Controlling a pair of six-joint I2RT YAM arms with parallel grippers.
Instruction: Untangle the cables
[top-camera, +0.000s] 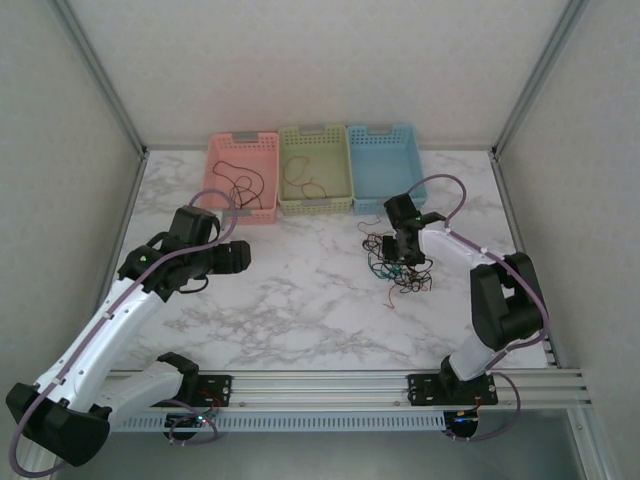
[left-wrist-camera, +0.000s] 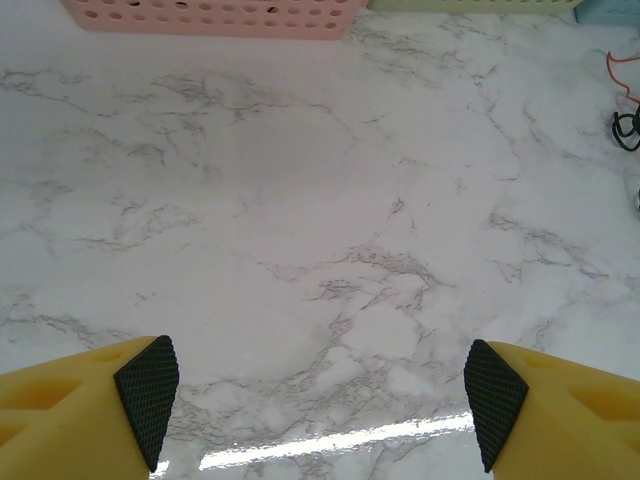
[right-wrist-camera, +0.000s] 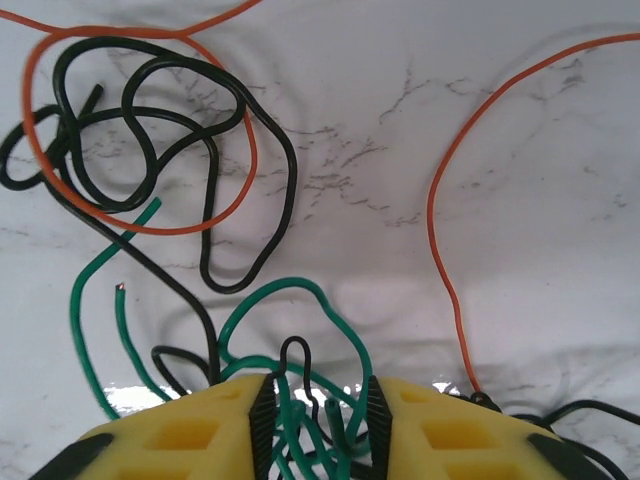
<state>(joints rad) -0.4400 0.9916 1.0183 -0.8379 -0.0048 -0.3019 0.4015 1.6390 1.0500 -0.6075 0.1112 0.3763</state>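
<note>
Toward the right edge of the tabletop (top-camera: 300, 290), just in front of the blue basket (top-camera: 385, 190), the cables (top-camera: 400, 268) lie in one loose knot. It is made of black loops (right-wrist-camera: 292, 180) crossed by a red-orange strand (right-wrist-camera: 431, 210), with teal-green coils (right-wrist-camera: 290, 284) nearest the fingers. Your right gripper (right-wrist-camera: 317, 405) stands down in that knot, its jaws drawn close around a bunch of the green coils, likely to draw one colour out of the rest. Whether the pads bite yet, you cannot tell. A black wire runs through the same gap and may come along. Your left gripper (left-wrist-camera: 320, 400) hangs spread wide over bare marble toward the left edge, holding nothing, probably kept free to pin the knot. Along the far edge, the pink basket (top-camera: 240, 212) and green basket (top-camera: 316, 205) each hold a loose wire, so they look like sorting bins.
</note>
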